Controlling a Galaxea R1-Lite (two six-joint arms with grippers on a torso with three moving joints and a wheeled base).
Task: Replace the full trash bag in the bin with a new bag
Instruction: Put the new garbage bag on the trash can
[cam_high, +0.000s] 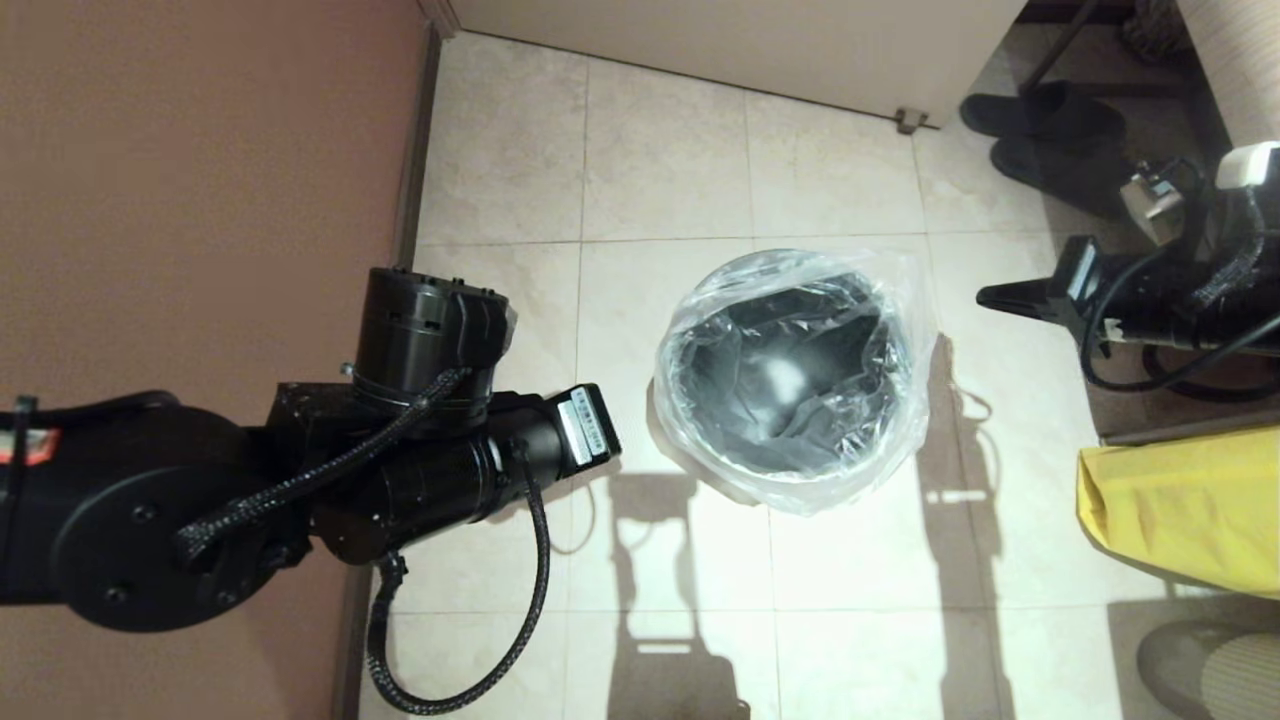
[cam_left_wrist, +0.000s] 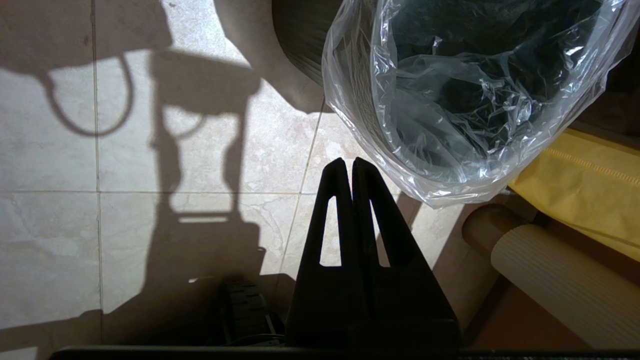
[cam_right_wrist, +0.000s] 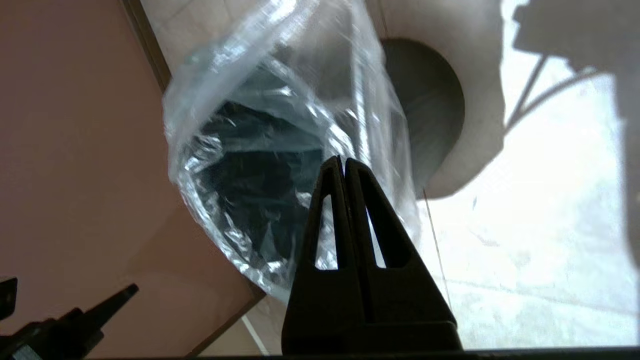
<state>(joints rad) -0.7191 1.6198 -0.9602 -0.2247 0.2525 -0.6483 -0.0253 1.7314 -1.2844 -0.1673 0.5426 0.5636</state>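
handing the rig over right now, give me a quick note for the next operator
Left gripper: shut, empty, above the floor beside the bin.
Right gripper: shut, empty, off to the bin's right.
New bag: lining the bin, its edge folded over the rim all round.
Yellow bag: on the floor at right.
Done: the clear liner looks fitted.
Left: probably just check the fit and park the arms.

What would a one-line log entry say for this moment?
bin: lined with new bag, folded over rim | left tool: shut, empty, beside bin | right tool: shut, empty, clear of bin
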